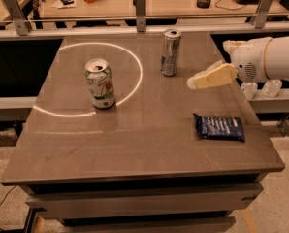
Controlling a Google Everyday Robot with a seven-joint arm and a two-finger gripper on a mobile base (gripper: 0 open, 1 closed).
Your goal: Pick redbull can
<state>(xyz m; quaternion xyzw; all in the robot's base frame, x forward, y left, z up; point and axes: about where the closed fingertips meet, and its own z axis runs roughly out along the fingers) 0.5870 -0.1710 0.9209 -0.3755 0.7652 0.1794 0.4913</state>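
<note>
The redbull can [170, 52] is slim and silver with blue panels. It stands upright on the far part of the brown table [135, 144]. My gripper [192, 82] comes in from the right on a white arm, its cream fingers pointing left. It hangs above the table, to the right of the can and a little nearer the front, apart from it and holding nothing.
A wider white can with green and red markings [100, 83] stands at the left middle, inside a bright ring of light. A dark blue snack bag [219, 127] lies flat at the right front. A railing with metal posts [140, 3] runs behind the table.
</note>
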